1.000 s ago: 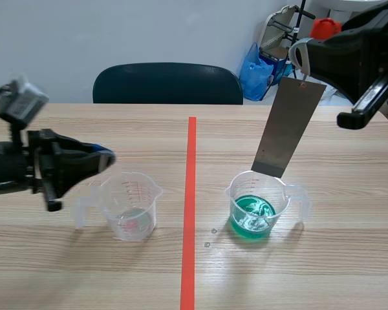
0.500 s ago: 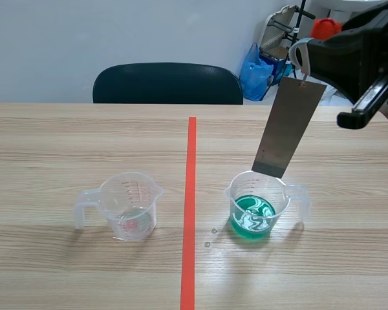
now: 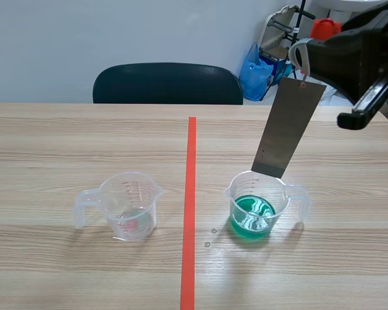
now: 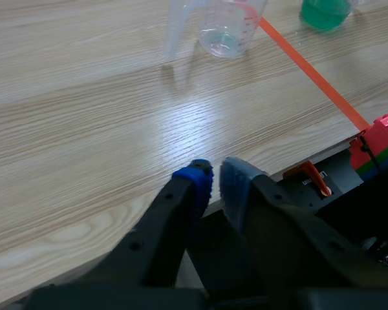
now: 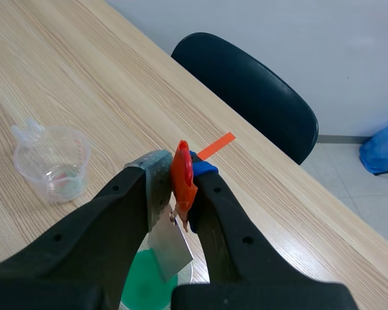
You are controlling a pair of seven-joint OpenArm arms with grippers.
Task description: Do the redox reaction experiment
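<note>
Metal strip: flat, dull grey, long rectangle w/ a small hole near its top end. It hangs over the table's right half. Long axis is steep but tilted: top end leans twd the right edge, bottom end points down at the far rim of the green-liquid beaker. Can't tell if it touches the rim.

Right gripper is clamped on an orange clip at the strip's top.

Left gripper is at the table's near edge, fingers together w/ nothing btwn them.

Clear beaker stands left of the tape line, well apart from the green one, handle twd the left edge.
</note>
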